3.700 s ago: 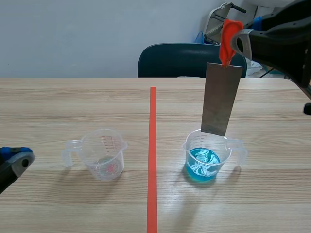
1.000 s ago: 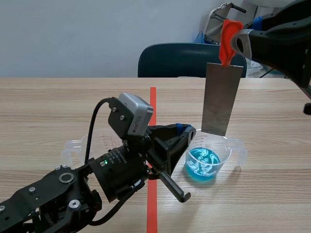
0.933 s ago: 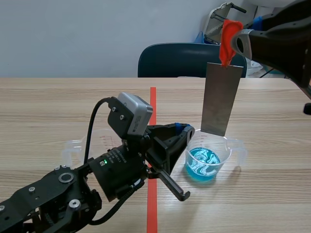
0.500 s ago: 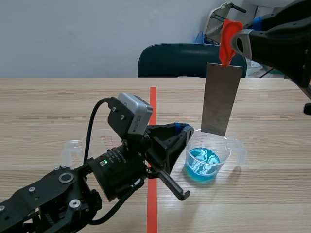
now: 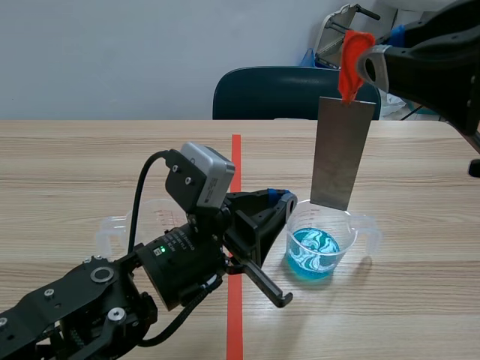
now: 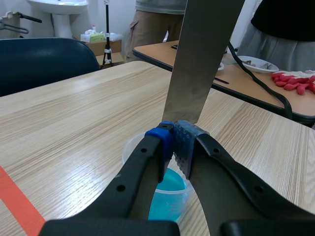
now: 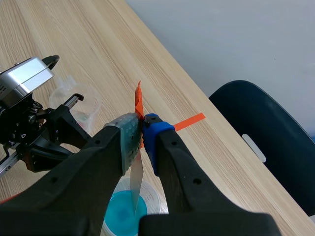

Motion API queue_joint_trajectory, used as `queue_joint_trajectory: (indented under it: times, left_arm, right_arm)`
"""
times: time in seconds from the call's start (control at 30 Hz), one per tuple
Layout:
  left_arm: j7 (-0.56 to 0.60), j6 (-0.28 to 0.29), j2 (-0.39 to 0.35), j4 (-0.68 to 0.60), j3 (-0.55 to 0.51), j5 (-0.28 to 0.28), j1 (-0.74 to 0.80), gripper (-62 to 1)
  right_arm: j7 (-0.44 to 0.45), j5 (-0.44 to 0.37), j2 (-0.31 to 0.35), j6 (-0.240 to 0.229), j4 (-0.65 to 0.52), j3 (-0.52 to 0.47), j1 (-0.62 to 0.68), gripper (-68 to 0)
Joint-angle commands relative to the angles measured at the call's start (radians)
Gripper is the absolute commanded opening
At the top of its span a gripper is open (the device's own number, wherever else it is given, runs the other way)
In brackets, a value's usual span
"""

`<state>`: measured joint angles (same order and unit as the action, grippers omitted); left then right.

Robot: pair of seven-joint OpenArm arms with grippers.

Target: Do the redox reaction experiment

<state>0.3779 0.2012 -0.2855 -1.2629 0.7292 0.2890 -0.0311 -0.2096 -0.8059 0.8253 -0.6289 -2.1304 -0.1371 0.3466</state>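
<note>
Gripping metal plate: right fingers | hanging above beaker | left fingers closed at its rim

A wooden table runs back to a pale wall, with an orange-red tape line down its middle. A dark blue chair stands at its far edge. The left wrist view shows a second table beyond, holding red gloves, a white bowl and a black cable. Two people stand by it. A white sink, a tissue box and a thin stand lie farther back.
</note>
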Motion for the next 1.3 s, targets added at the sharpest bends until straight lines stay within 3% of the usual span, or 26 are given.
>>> queue_joint_trajectory:
  times: [0.0,0.17,0.23,0.37,0.43,0.47,0.53,0.83,1.13,1.27]
  left_arm:
    - [0.014,0.0,0.004,-0.023,0.002,0.006,-0.005,-59.2]
    - [0.06,0.003,-0.029,-0.027,-0.007,0.005,0.014,-58.8]
    - [0.077,0.003,-0.044,-0.032,-0.018,-0.006,0.026,-51.9]
    - [0.078,0.004,-0.073,-0.06,-0.047,-0.017,0.052,-25.6]
    - [0.082,0.004,-0.084,-0.069,-0.055,-0.016,0.06,-4.2]
    - [0.075,0.003,-0.087,-0.073,-0.06,-0.019,0.065,1.4]
    - [0.073,0.004,-0.099,-0.075,-0.062,-0.046,0.07,1.4]
    - [0.081,0.003,-0.146,-0.083,-0.098,-0.057,0.135,1.4]
    - [0.212,0.003,-0.217,-0.138,-0.157,-0.179,0.237,1.4]
    - [0.217,0.002,-0.239,-0.187,-0.18,-0.182,0.285,1.4]
  right_arm:
    - [0.019,-0.017,0.002,0.003,-0.007,-0.002,-0.014,-66.9]
    - [0.021,-0.017,0.002,0.003,-0.007,-0.002,-0.014,-66.9]
    - [0.022,-0.017,0.002,0.003,-0.007,-0.002,-0.014,-66.9]
    - [0.022,-0.017,0.002,0.003,-0.007,-0.002,-0.014,-66.9]
    - [0.022,-0.017,0.002,0.003,-0.007,-0.002,-0.014,-66.9]
    - [0.022,-0.017,0.002,0.003,-0.007,-0.002,-0.014,-66.9]
    - [0.022,-0.017,0.002,0.003,-0.007,-0.002,-0.014,-66.9]
    - [0.022,-0.017,0.002,0.003,-0.007,-0.002,-0.014,-66.9]
    - [0.022,-0.017,0.002,0.003,-0.007,-0.002,-0.014,-66.9]
    - [0.022,-0.017,0.002,0.003,-0.007,-0.002,-0.014,-66.9]
